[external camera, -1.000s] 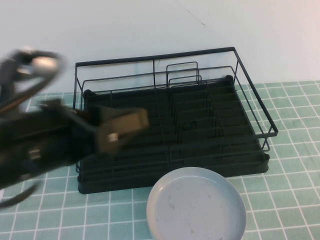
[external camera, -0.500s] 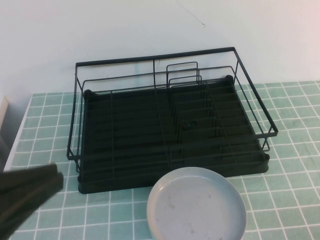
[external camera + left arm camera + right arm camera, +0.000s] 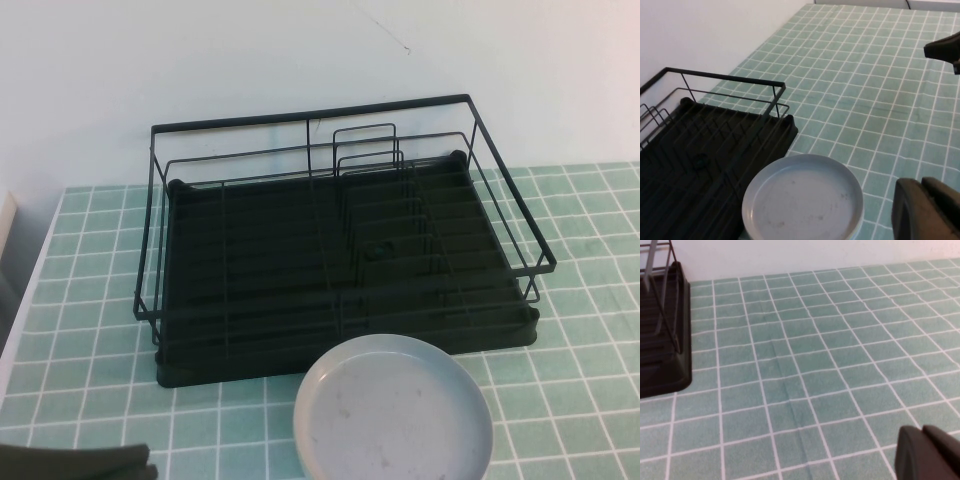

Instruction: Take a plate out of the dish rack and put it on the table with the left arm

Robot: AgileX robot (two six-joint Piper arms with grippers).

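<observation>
The pale grey plate (image 3: 393,412) lies flat on the green tiled table (image 3: 585,240), just in front of the black dish rack (image 3: 310,113), near its front right part. The rack holds no dishes. The plate also shows in the left wrist view (image 3: 802,200), beside the rack (image 3: 725,77). My left gripper (image 3: 921,186) is shut and empty, off to the side of the plate and apart from it; a dark part of the left arm (image 3: 80,465) shows at the bottom left of the high view. My right gripper (image 3: 921,432) is shut and empty above bare tiles.
A white wall stands behind the rack. The table's left edge (image 3: 25,305) runs near the rack's left side. A corner of the rack (image 3: 662,340) shows in the right wrist view. My right gripper's dark tip (image 3: 945,47) shows far across the tiles in the left wrist view.
My left arm has pulled back from over the rack's left side down to the bottom left corner of the high view. The plate has not moved.
</observation>
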